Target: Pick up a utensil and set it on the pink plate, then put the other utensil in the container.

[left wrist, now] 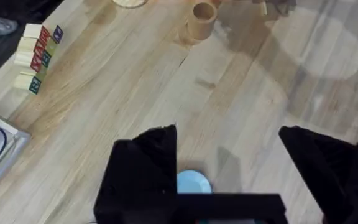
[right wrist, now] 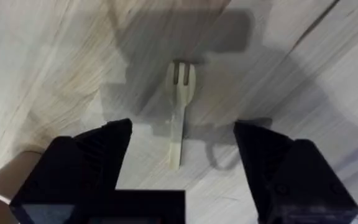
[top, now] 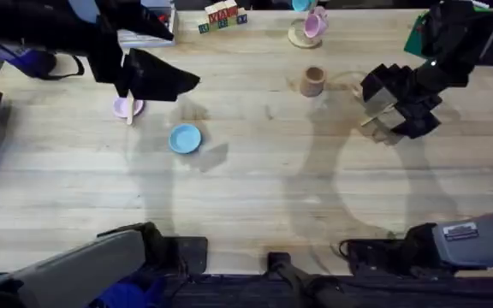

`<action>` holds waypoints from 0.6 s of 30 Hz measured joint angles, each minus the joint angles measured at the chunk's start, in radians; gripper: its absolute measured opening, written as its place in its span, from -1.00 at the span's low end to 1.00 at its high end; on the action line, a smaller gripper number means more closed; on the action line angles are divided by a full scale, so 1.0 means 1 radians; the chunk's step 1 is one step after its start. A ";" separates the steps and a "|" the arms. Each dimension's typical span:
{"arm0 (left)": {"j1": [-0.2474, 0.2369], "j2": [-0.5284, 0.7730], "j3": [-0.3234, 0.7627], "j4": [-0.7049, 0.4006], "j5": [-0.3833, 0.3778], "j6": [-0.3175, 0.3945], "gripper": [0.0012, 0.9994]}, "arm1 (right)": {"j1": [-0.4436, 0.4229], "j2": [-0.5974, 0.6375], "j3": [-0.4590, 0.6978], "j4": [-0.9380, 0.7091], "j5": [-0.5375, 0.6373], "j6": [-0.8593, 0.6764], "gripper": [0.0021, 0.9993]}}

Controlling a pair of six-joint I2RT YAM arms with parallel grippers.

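The pink plate (top: 123,107) lies at the far left of the table, and the wooden spoon (top: 130,114) rests across it with its handle over the near rim. My left gripper (top: 174,84) hangs open and empty just right of that plate, above the table. The wooden fork (right wrist: 180,112) lies flat on the table right of the tan wooden container (top: 313,81). My right gripper (right wrist: 183,134) is open above the fork, one finger on each side of the handle, not touching it. The container (left wrist: 202,20) stands upright.
A light blue plate (top: 185,138) lies near the pink one and shows between my left fingers (left wrist: 193,182). A pink mug (top: 315,24) on a coaster and wooden letter blocks (top: 222,15) stand along the far edge.
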 joint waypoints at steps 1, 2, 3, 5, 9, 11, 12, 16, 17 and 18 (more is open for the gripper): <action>0.000 0.000 0.000 0.000 0.000 0.000 0.99 | 0.000 0.000 0.001 -0.002 -0.002 0.000 0.99; 0.000 0.000 0.000 0.000 0.000 0.000 0.99 | 0.000 0.000 0.003 -0.004 -0.003 0.000 0.99; 0.000 0.000 0.000 0.000 0.000 0.000 0.99 | 0.000 0.001 0.005 -0.008 -0.003 0.000 0.99; 0.000 0.000 0.000 0.000 0.000 0.000 0.99 | 0.000 0.003 0.013 -0.027 -0.004 0.000 0.99; 0.000 0.000 0.000 0.000 0.000 0.000 0.99 | 0.000 0.020 0.051 -0.056 -0.006 0.002 0.99; 0.000 0.000 0.000 0.000 0.000 0.000 0.99 | 0.000 0.029 0.072 -0.072 -0.006 0.007 0.99; 0.000 0.000 0.000 0.000 0.000 0.000 0.99 | 0.000 0.035 0.081 -0.080 -0.006 0.009 0.99; 0.000 0.000 0.000 0.000 0.000 0.000 0.99 | 0.000 0.082 0.120 -0.120 -0.006 0.018 0.99; 0.000 0.000 0.000 0.000 0.000 0.000 0.99 | 0.000 0.101 0.130 -0.132 -0.006 0.019 0.99; 0.000 0.000 0.000 0.000 0.000 0.000 0.99 | 0.000 0.119 0.139 -0.148 -0.006 0.021 0.99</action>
